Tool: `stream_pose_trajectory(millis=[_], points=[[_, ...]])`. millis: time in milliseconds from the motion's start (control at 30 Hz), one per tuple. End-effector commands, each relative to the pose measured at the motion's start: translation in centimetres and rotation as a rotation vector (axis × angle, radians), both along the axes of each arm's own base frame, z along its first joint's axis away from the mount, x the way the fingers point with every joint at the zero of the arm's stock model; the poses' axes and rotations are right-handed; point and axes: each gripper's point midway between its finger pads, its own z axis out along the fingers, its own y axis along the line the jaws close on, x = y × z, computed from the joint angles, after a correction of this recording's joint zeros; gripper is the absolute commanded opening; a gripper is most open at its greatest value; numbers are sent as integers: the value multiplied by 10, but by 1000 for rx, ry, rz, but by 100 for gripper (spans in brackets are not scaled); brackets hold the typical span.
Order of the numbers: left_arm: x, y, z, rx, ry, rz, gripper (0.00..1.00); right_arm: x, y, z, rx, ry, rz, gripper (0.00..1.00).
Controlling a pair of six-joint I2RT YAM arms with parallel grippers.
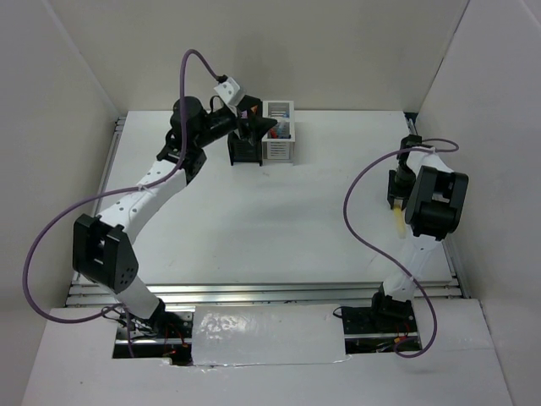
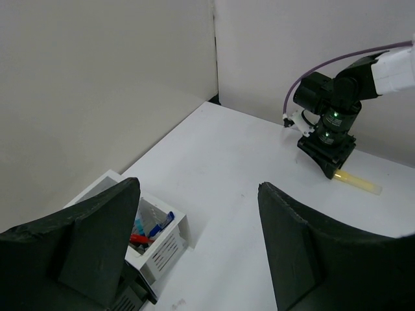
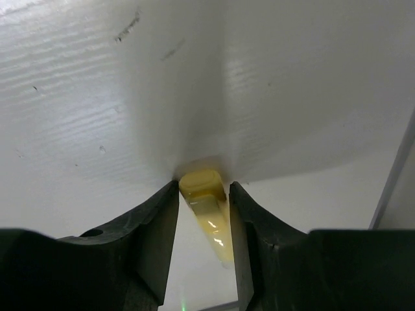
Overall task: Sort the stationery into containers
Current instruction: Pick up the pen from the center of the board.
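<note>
The right hand [image 3: 202, 188] is down at the table [image 1: 279, 220] by its right edge, fingers drawn in against both sides of a yellow marker [image 3: 207, 208]. They look pressed onto it with no gap worth the name, so I judge it a pinch. The grip is on one end only. That suits a marker lying flat: the fingers straddle its narrow width, and the rest of the body trails free.

From above, the marker's long axis runs near to far. Its held end is toward the far wall and its free end points back at the arm bases. The left wrist view shows it low on the table, apparently resting there and not yet lifted (the right wrist view is too close to settle this). It is well apart from the boxes, which stand at the far edge near the middle.

The left hand [image 2: 198, 188] hangs over those boxes with its fingers spread wide and nothing between them. The white box [image 2: 165, 249] sits below one finger and holds red and blue pens [image 2: 146, 230]. The black box [image 1: 245, 152] touches its side and is mostly hidden under the hand in the wrist view.

The open left hand poised there suggests a drop just made or a wait. The marker looks like the one piece not yet sorted, and it will need turning upright to go in end first
</note>
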Motion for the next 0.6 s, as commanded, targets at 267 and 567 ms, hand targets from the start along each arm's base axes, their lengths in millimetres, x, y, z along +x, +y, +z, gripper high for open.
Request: stream_pose_trajectory(millis=[267, 567], points=[[-25, 29, 21, 23, -77, 21, 88, 7, 5, 4, 43, 38, 41, 5], [-33, 65, 20, -16, -22, 88, 91, 54, 64, 83, 104, -204, 175, 0]])
